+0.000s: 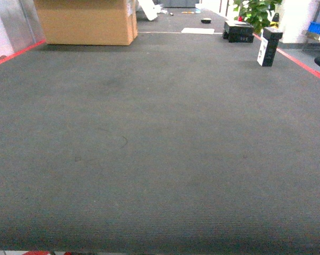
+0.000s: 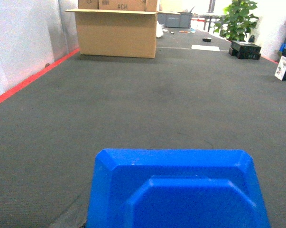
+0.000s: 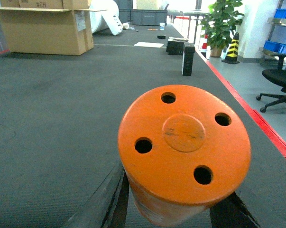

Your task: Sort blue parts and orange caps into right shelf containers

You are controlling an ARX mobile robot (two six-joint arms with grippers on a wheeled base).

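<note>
Right jaws clamp orange cap [image 3: 184,152] | left jaws: cannot tell, blue part [image 2: 178,190] close below camera

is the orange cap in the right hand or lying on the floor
In the hand. The right wrist view shows the orange cap close up, end-on, between the dark fingers, above the grey carpet.

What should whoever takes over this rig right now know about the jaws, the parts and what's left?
Left gripper: not seen itself; a blue part fills the bottom of the left wrist view, apparently held.
Right gripper: dark jaws flank an orange cap, seemingly gripping it, end face toward the camera.
Head view shows grey carpet, a cardboard box far left and a plant far right; neither arm shows there.
Blue shelf containers visible far right.
Done: both pieces seem picked up. Left: reach the containers, drop each in.
</note>
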